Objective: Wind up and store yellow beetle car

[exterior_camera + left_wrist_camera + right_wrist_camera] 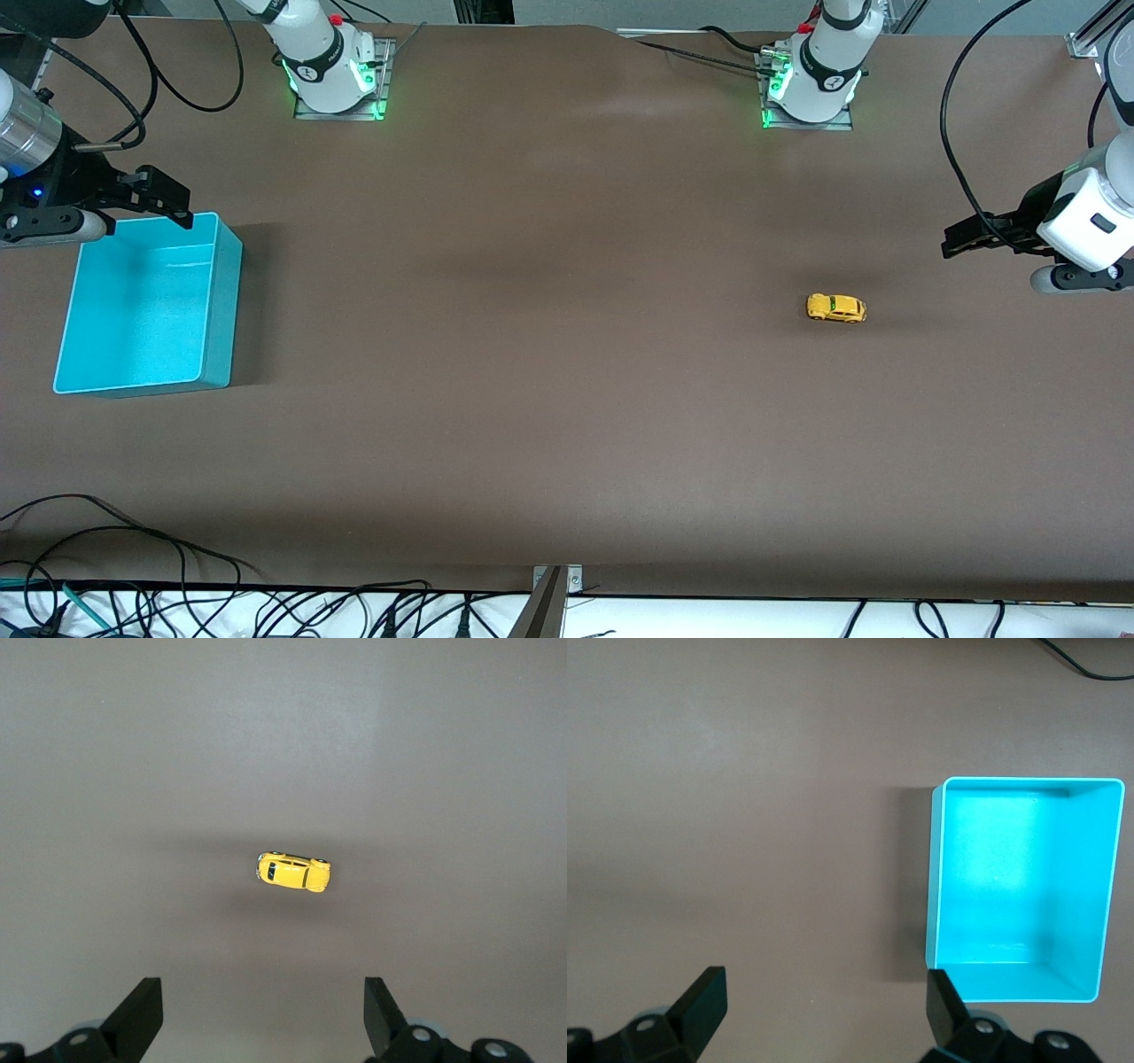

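Nearest the front camera, a tangle of black cables [221, 602] runs along the edge of the brown surface [532, 399]. Farther in, toward the right arm's end, sits one turquoise bin [146, 306], open-topped with nothing in it; the right wrist view shows its bare floor and walls [1023, 895].

One yellow beetle car [835, 307] stands on its wheels on the surface toward the left arm's end, well apart from the bin. In the left wrist view it lies alone on the brown surface [294, 871], touched by nothing.

There are two arms. The left gripper [961, 237] hangs in the air over the surface at its own end, near the car but clear of it, its wrist held out sideways from the table edge. Its jaws stand wide apart and hold nothing; both fingers [142, 1014] show with a broad gap between them.

The right gripper [168, 199] hovers over the rim of the bin nearest the arm bases. Its jaws are likewise spread fully and carry nothing, the fingers [943, 1005] well apart.
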Tool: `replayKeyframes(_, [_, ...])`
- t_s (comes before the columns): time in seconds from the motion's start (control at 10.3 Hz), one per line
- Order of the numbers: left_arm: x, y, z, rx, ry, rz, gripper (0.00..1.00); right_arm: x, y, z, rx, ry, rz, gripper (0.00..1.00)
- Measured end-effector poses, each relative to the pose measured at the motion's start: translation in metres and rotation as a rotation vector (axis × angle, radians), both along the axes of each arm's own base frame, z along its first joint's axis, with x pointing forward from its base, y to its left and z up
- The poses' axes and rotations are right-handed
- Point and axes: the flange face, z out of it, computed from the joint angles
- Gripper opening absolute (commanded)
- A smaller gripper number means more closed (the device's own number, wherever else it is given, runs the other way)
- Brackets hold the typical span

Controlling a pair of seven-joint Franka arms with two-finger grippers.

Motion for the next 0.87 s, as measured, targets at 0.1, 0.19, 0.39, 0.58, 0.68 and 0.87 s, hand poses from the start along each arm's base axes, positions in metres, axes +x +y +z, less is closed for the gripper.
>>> replayKeyframes(0.1, [0.0004,0.0000,-0.0011,0.000,0.002,0.000,1.00,0.0000,0.0000,0.0000,0.000,0.000,0.000,1.00])
replayKeyframes(0.19, [0.0005,-0.0001,-0.0015,0.000,0.003,0.000,1.00,0.0000,0.0000,0.0000,0.000,0.000,0.000,1.00])
replayKeyframes(0.39, [0.0004,0.0003,-0.0016,0.000,0.004,0.001,1.00,0.0000,0.0000,0.0000,0.000,0.000,0.000,1.00])
replayKeyframes(0.58, [0.0005,0.0014,-0.0025,0.000,0.007,0.003,1.00,0.0001,0.0000,-0.0002,0.000,0.000,0.001,1.00])
replayKeyframes(0.68, [0.0006,0.0017,-0.0030,0.000,0.008,0.003,1.00,0.0005,0.0001,-0.0011,0.000,0.002,0.001,1.00])
replayKeyframes(0.87, [0.0014,0.0019,-0.0054,0.001,0.012,0.004,1.00,0.0020,0.0001,-0.0045,0.000,0.008,0.001,1.00])
